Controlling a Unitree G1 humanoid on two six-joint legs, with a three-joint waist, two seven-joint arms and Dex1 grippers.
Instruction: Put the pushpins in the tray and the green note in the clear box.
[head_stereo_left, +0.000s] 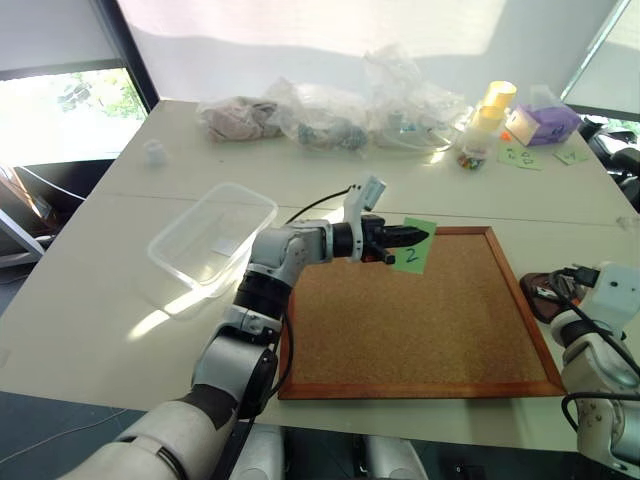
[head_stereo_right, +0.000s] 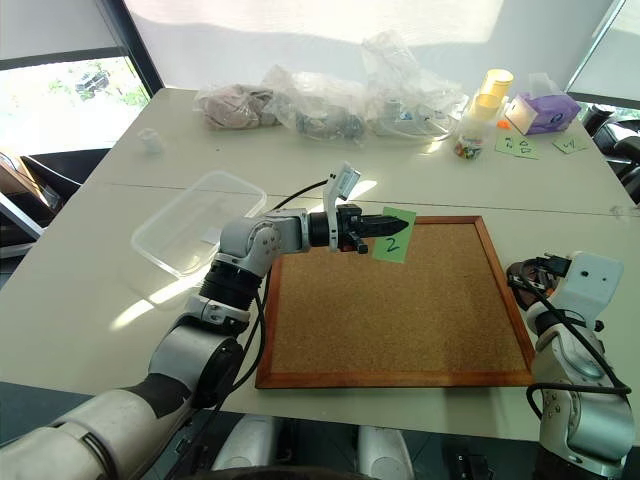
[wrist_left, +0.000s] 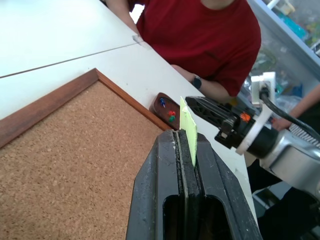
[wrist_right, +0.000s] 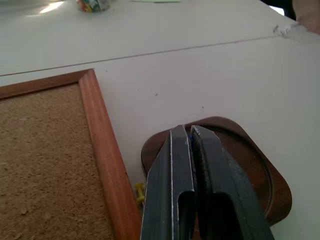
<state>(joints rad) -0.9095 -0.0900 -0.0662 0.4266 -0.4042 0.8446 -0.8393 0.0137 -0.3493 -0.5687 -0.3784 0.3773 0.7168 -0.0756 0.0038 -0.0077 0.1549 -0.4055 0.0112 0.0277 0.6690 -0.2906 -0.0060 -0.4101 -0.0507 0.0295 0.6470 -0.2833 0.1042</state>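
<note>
**pinboard_pete:** The left gripper (head_stereo_right: 372, 228) is pinching the green note (head_stereo_right: 394, 236) by one edge, fingers pressed flat on it, and the note is hanging out past the fingertips over the far edge of the cork board (head_stereo_right: 400, 310). In the left wrist view the paper is standing up edge-on between the two black fingers (wrist_left: 172, 165), so the grip looks thin but centred.

**gizmo_kate:** The right gripper (wrist_right: 187, 132) is pressed together too, with nothing clearly between the fingers, and it's hovering over the tray (wrist_right: 260, 170) just beside the board's right frame. The left wrist view is showing pushpins (wrist_left: 167, 110) sitting in that tray already, a blue one, a red one and a greenish one. There's also a yellow pin (wrist_right: 139, 192) lying on the table (head_stereo_left: 400, 180) between the frame and the tray.

**pinboard_pete:** So I'm guessing the note is the step in hand. The clear box (head_stereo_left: 215, 240) is sitting on the table on the arm's own side of the board, near its left edge, well apart from the note.

**gizmo_kate:** Doing it well means keeping the pinch firm while the arm is swinging back across, since the paper is light and could flutter or slip. It should be getting the note over the box's open mouth, past the flared rim, before letting go. Releasing too high risks the note drifting outside the box.
</note>
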